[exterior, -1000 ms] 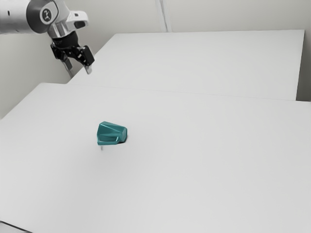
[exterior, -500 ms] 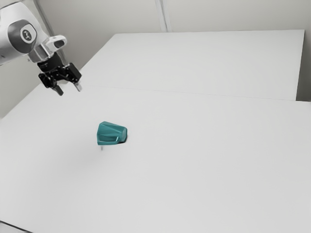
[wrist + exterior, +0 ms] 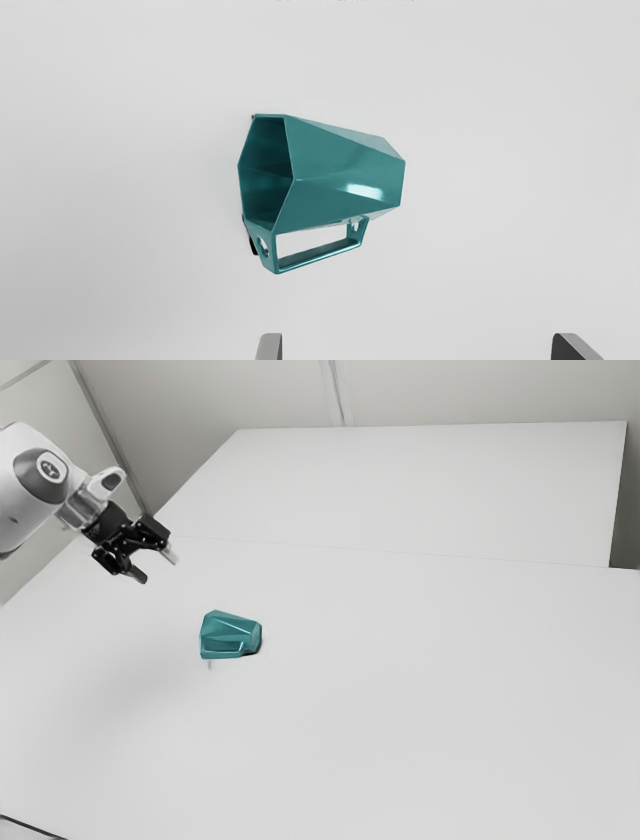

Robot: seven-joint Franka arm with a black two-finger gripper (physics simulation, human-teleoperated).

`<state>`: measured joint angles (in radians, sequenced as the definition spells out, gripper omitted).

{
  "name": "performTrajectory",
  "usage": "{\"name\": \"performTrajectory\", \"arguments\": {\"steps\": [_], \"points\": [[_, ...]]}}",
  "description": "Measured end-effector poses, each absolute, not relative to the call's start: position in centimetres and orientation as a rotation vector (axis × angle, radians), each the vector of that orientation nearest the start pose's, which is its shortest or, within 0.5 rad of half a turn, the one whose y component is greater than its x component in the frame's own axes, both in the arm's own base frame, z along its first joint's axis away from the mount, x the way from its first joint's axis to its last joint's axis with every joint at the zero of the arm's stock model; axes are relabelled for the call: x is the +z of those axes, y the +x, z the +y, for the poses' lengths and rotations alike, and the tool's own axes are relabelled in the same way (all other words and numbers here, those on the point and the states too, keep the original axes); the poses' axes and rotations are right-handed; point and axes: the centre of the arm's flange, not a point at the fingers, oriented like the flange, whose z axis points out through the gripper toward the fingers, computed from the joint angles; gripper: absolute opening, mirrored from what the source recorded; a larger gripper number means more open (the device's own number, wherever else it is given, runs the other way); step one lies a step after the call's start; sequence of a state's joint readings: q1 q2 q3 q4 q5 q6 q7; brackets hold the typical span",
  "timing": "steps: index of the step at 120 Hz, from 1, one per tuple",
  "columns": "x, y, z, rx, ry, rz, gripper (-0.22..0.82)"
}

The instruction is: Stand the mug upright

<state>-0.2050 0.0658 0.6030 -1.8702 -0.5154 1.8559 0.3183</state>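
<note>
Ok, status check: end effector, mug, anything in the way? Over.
End effector open, holding nothing, above the table. Mug lying on its side, not yet upright. Handle juts out sideways, might hinder the grasp.

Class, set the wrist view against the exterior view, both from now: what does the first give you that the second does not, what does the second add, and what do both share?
Wrist view: the inside of the mug through its open mouth, and the whole loop of its handle.

Exterior view: the arm coming in from that view's left, and a white surface beyond the table.

Both: the teal mug lying on its side on the table, and the gripper open, clear of it.
</note>
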Motion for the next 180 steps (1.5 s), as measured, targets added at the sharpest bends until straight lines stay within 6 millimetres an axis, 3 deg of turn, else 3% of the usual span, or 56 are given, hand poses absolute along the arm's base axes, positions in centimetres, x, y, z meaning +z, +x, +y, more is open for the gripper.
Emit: {"name": "performTrajectory", "arguments": {"steps": [11, 37, 90, 134, 180], "points": [[46.8, 54.9, 17.8, -0.191, -3.593, -0.423, 0.58], [42.5, 54.7, 20.7, -0.221, -3.669, -0.439, 0.59], [34.4, 54.7, 22.9, -0.35, -3.889, -0.245, 0.59], [31.0, 54.6, 23.4, -0.565, -4.006, -0.015, 0.59], [28.8, 56.0, 21.5, -0.722, -4.059, 0.254, 0.59]]}}
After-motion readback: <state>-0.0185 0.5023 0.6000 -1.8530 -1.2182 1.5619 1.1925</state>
